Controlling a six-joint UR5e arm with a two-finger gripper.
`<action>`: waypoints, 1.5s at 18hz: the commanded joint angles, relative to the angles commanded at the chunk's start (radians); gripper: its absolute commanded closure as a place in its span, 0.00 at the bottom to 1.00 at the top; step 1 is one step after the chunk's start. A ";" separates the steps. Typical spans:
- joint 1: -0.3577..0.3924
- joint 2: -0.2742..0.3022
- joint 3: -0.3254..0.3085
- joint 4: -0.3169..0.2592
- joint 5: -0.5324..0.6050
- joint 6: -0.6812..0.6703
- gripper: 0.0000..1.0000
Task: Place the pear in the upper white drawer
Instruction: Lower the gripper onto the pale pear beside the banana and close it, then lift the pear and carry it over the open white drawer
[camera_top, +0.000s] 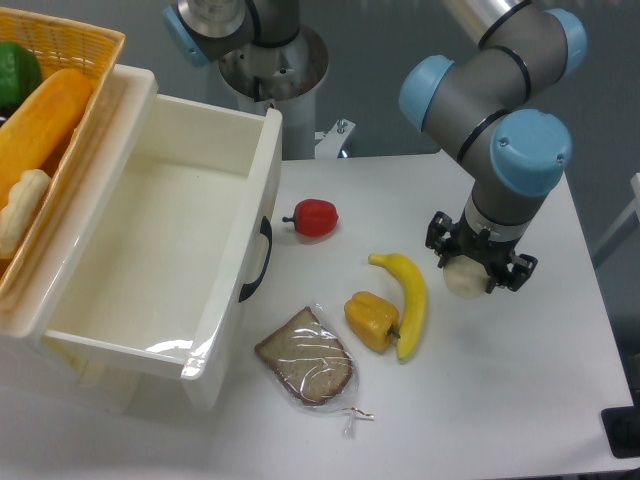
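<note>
One claw (466, 272) clamped around the pear (464, 280); upper white drawer (150, 250) well apart.

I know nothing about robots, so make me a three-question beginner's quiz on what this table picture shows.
1. True or false: the large glossy white plastic drawer already holds fruit.
2. Which item lies nearest the drawer's black curved handle? A) small red pepper B) curved yellow banana C) wrapped slice of brown bread
3. What is the black two-finger gripper holding?

Key:
1. False; its inside looks empty.
2. A
3. The small pale cream-white pear at the table's right side, beside the banana. The fingers already clamp it.
</note>
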 joint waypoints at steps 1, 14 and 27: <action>-0.003 0.003 0.000 -0.002 0.000 0.000 0.85; -0.092 0.132 -0.026 -0.049 -0.106 -0.176 0.84; -0.274 0.364 -0.061 -0.100 -0.279 -0.361 0.81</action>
